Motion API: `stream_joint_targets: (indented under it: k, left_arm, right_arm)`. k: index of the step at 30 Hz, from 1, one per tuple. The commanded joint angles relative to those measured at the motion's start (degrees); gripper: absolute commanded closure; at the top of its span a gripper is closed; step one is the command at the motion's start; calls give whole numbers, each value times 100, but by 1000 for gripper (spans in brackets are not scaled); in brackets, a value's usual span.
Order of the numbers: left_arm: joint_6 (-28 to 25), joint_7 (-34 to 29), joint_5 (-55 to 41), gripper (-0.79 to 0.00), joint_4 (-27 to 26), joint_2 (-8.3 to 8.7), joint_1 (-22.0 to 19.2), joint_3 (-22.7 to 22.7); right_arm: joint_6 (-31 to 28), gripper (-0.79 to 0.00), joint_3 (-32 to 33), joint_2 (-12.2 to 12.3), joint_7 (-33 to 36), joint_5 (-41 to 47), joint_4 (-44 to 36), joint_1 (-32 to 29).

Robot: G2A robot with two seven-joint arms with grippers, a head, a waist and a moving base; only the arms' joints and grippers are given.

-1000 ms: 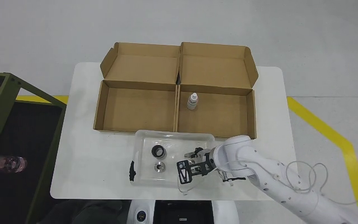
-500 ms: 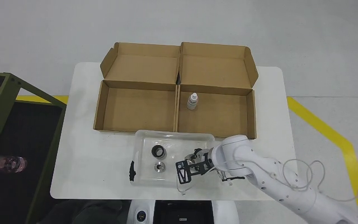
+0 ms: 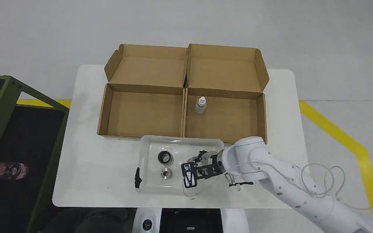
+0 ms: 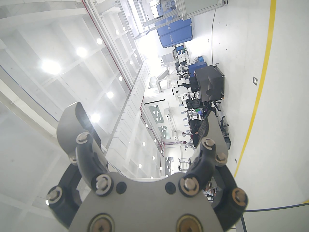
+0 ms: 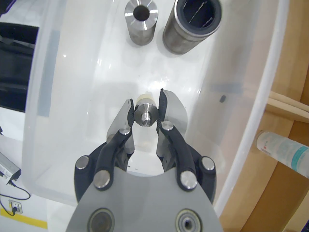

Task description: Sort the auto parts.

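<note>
Right end effector (image 5: 145, 106), centre frame, is clamped on a small steel plug (image 5: 144, 116) inside the clear tray (image 5: 243, 131). Pick-up step, it seems; next, lift it clear and carry it to a box (image 3: 227, 119).

White rounded-corner table (image 3: 87, 175) carries an open brown cardboard box (image 3: 141, 114) on the left, touching a matching right-hand box (image 3: 233, 119). Clear rectangular plastic tray (image 3: 180, 138) sits just in front of both. Small black object (image 3: 137, 177) lies beside the tray's left end.

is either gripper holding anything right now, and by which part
The right gripper is shut on a small steel cylinder, gripping its round sides near the nubbed end. The left gripper is open and holds nothing.
</note>
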Motion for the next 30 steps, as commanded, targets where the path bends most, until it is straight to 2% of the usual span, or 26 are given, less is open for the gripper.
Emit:
stream_joint_targets:
  k: [1, 9, 13, 24, 30]
  left_arm:
    - [0, 0, 0, -785, 0, 0, 0, 0]
    - [0, 0, 0, -785, 0, 0, 0, 0]
    - [0, 0, 0, -785, 0, 0, 0, 0]
    - [0, 0, 0, -785, 0, 0, 0, 0]
    - [0, 0, 0, -785, 0, 0, 0, 0]
  right_arm:
    - [35, 0, 121, 16, -252, -60, -85, -29]
    - [297, 0, 681, 113, -1477, -531, -373, -392]
    - [220, 0, 962, 161, -1945, -811, -507, -472]
    - [29, 0, 1408, 179, -2897, -759, -390, -450]
    - [-97, 0, 1668, 211, -2855, -636, -171, -439]
